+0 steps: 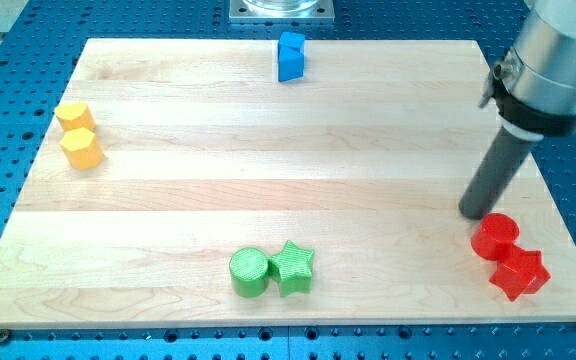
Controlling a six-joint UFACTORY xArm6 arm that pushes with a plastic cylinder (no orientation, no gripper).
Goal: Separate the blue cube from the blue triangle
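Presently my tip [476, 213] rests just above the red cylinder [494, 236], apparently touching; blocks: two blue [290, 56], yellow [79, 136], green [272, 269], red; rod holds nothing.

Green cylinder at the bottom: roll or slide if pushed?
The green cylinder stands on its flat end, so it will probably slide, not roll. It touches the green star, so a push from the view's left likely moves both. My tip is far off, by the red cylinder.

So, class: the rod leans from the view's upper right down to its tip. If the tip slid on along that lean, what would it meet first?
My tip heads toward the view's lower left. The red cylinder looks like the first block near that line, though depth is unclear; it may pass clear.
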